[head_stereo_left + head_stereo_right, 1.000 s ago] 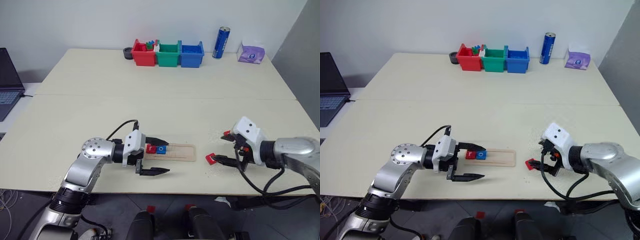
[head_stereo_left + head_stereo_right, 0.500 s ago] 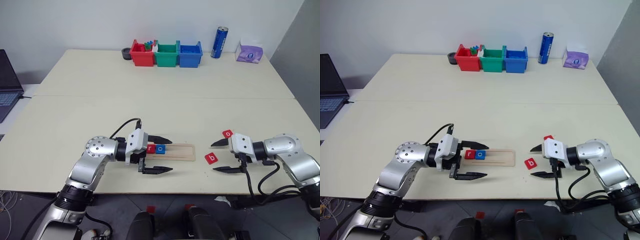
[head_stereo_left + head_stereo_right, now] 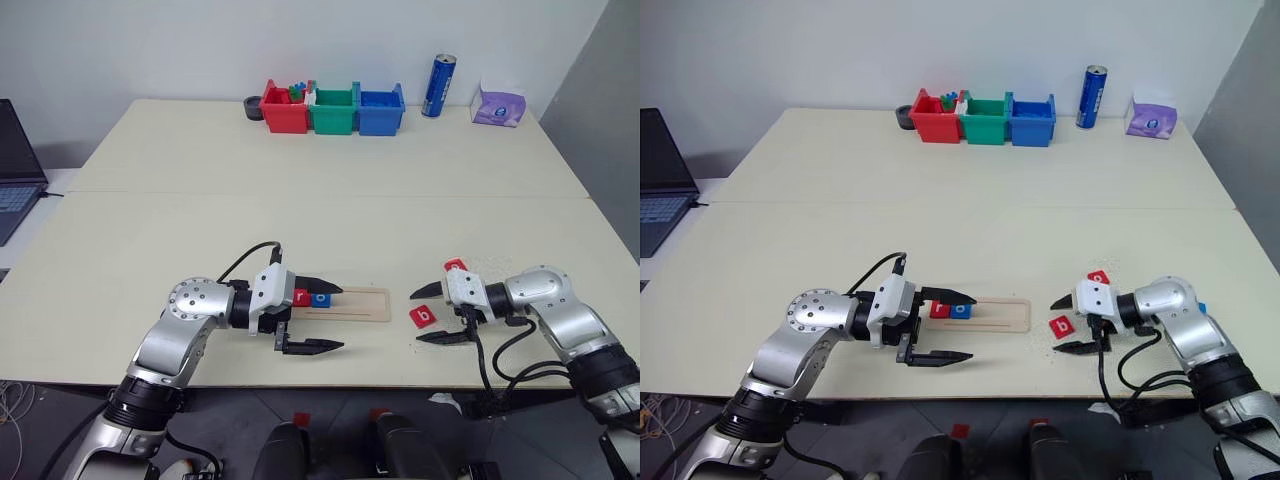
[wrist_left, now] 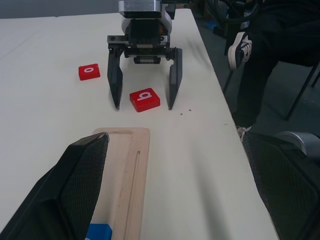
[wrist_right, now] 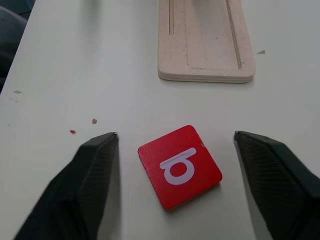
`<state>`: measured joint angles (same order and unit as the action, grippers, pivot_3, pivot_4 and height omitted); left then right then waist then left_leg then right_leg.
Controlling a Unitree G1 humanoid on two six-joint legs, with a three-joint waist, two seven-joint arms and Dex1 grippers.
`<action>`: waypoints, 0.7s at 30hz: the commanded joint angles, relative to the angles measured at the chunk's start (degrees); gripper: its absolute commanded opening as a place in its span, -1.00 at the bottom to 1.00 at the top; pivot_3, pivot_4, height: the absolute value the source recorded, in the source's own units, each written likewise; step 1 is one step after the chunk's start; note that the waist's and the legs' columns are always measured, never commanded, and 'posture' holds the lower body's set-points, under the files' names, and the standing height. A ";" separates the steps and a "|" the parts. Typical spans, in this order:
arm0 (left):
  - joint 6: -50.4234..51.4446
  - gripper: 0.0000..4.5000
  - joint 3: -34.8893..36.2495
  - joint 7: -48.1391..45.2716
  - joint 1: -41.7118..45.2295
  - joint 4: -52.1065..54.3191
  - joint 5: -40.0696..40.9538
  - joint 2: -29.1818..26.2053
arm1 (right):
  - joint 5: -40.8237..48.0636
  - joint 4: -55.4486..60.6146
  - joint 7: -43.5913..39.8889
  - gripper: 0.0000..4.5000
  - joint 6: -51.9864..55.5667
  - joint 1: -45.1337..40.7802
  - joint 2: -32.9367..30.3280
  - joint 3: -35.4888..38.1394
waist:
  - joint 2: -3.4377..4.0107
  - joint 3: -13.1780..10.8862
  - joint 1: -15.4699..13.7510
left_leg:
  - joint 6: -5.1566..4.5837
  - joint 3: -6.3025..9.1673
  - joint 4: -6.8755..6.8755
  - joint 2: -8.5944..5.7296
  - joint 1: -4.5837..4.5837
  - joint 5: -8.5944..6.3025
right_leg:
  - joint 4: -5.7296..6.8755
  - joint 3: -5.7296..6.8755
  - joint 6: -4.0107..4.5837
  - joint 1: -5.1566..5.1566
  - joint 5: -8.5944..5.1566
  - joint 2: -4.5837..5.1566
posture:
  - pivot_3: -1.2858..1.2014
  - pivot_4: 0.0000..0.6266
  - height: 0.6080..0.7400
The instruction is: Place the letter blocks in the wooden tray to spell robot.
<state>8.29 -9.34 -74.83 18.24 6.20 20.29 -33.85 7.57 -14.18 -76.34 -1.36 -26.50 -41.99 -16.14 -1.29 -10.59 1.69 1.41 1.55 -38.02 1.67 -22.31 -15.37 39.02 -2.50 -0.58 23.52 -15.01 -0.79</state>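
The wooden tray [image 3: 345,303] lies flat on the pale surface [image 3: 330,215], near its front edge. At the tray's left end sit two letter blocks side by side, a red one [image 3: 301,296] and a blue one [image 3: 320,298] touching it on its right. The left hand [image 3: 322,316] rests at that same end with its fingers spread wide, one behind the tray and one in front of it, holding nothing. Just past the tray's right end a red block marked "b" [image 3: 423,317] lies on the surface, apart from the tray. The right hand [image 3: 424,315] straddles this block with its fingers wide apart, not touching it. Another red block [image 3: 455,266] lies just behind the "b" block.
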 commanded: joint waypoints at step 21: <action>-0.47 1.00 10.88 -0.77 -4.30 -3.15 3.72 -7.67 | 2.34 13.15 8.45 -0.35 20.33 -5.66 8.02 1.02 | 0.03 -0.02 0.30 | 0.00 0.00 0.06 0.05 0.26 0.00 | 0.02 -0.01 0.00 -0.15 -0.01 -0.02 | 0.03 -0.52 1.00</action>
<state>8.09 -1.78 -74.92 14.43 3.15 22.23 -40.22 10.13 -2.50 -69.58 17.26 -31.04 -34.99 -14.49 -1.25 -10.61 1.99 1.41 1.54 -37.94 1.73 -22.05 -15.37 39.03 -2.53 -0.58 23.38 -15.02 -0.81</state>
